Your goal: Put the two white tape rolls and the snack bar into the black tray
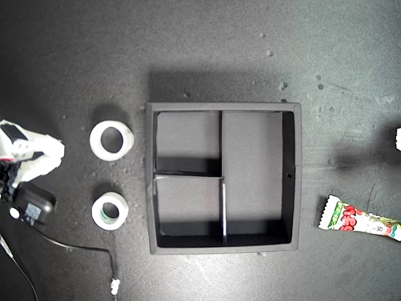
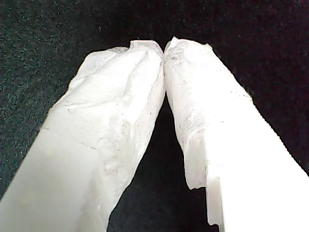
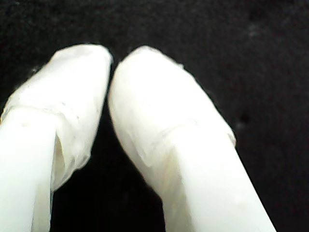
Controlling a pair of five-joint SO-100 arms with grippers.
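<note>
Waiting with nothing yet gathered, the black tray is sitting at the middle of the dark tabletop, all three compartments showing bare floor. The wider white tape roll is lying flat just off the tray's rim on the exterior view's left, and the smaller roll with the greenish inner rim is lying below it in that view, apart from both the first roll and the tray. The snack bar is resting well apart on the exterior view's right, slightly tilted, its far end running out of the picture. The first gripper is hanging over bare tabletop with its padded tips pressed together and nothing between them; the second gripper is likewise showing tips closed to a sliver, holding nothing. An arm is idling at the exterior view's left edge beside the rolls, a black cable trailing from it, and a sliver of another arm is peeking in at that view's right edge; which arm is which is not showing. Judging from this, the opening pick is calling for widening the jaws first, then coming straight down with one finger inside a roll's open centre and one outside, pinching the wall rather than straddling the whole ring.
</note>
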